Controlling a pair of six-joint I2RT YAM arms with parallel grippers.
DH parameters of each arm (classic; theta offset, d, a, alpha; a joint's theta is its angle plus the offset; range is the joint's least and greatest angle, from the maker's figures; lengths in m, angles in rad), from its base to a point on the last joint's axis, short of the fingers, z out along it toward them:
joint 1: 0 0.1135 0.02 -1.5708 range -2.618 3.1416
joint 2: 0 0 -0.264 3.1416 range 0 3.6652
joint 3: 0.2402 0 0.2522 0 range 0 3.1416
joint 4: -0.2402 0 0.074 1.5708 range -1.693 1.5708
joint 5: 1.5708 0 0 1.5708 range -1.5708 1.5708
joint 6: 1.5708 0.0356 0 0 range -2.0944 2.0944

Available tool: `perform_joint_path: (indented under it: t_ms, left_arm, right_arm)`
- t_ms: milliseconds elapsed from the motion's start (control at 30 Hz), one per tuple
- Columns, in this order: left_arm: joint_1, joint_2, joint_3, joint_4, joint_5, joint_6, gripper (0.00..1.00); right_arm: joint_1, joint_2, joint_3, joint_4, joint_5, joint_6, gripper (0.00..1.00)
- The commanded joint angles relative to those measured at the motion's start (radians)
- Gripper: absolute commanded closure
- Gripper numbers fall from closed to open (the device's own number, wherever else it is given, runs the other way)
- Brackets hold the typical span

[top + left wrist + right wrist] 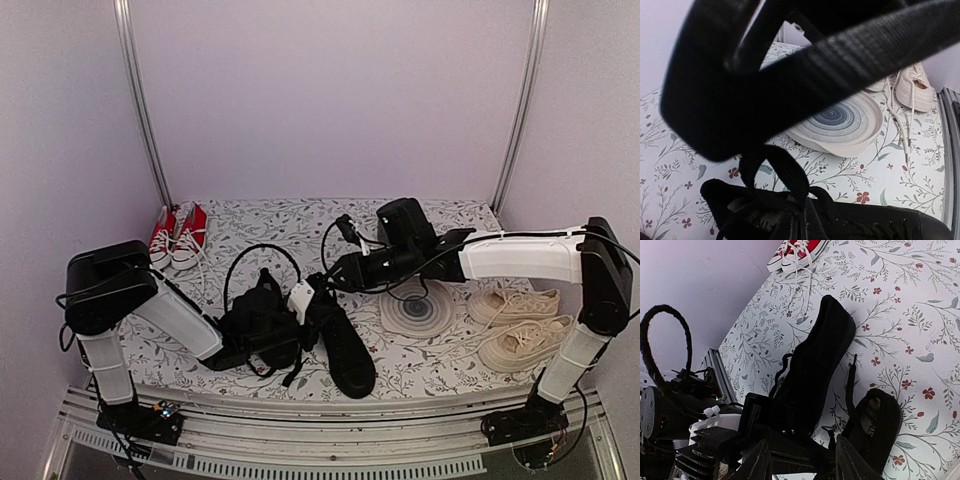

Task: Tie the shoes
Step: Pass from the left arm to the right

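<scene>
The black shoes [300, 335] lie near the front edge of the table [440, 375], between my two arms. One shoe [345, 350] lies with its toe toward the front edge; the other [255, 325] is just beside it on the left, partly under my left gripper [262, 338]. I judge them light, with soft uppers and stiffer soles, so a shoe will slide if I pull a lace hard. The laces [851, 385] are thin, limp and black on black, hard to see and easy to lose from the fingers. The best place to hold, I think, is a lace near its free end, not the shoe body.

My left gripper is closed. In its wrist view a flat black lace [777, 172] hangs close in front of the camera, but I cannot tell if the fingers really pinch it. My right gripper [802, 457] is above the shoes with its fingers apart and nothing between them.

The table has a white cloth with a small flower print; it looks smooth, so it gives little grip. A swirl-pattern plate [417, 312] is close on the right of the shoes, the cream sneakers [520, 325] further right, and the small red sneakers [178, 235] in the far left corner. Plain pale walls close the space.
</scene>
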Motion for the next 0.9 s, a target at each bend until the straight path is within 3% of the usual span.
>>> perform_joint_path:
  t_ms: [0,600,733,833,867]
  left_arm:
    - [0.021,0.015,0.010,0.026,-0.001,-0.011,1.00]
    - [0.024,0.025,0.027,0.012,0.008,-0.014,1.00]
    - [0.024,0.024,0.031,0.006,0.023,-0.009,1.00]
    - [0.024,0.008,0.027,-0.004,0.050,-0.002,0.97]
    - [0.023,-0.005,0.024,-0.009,0.064,0.004,0.85]
  right_arm:
    - [0.004,0.019,-0.014,0.099,-0.058,0.048,0.55]
    - [0.016,0.065,-0.095,0.138,-0.047,0.081,0.57]
    - [0.015,0.035,-0.136,0.180,-0.014,0.092,0.90]
    - [0.012,0.000,-0.162,0.207,0.019,0.092,0.99]
    - [0.010,-0.008,-0.170,0.213,0.027,0.091,0.99]
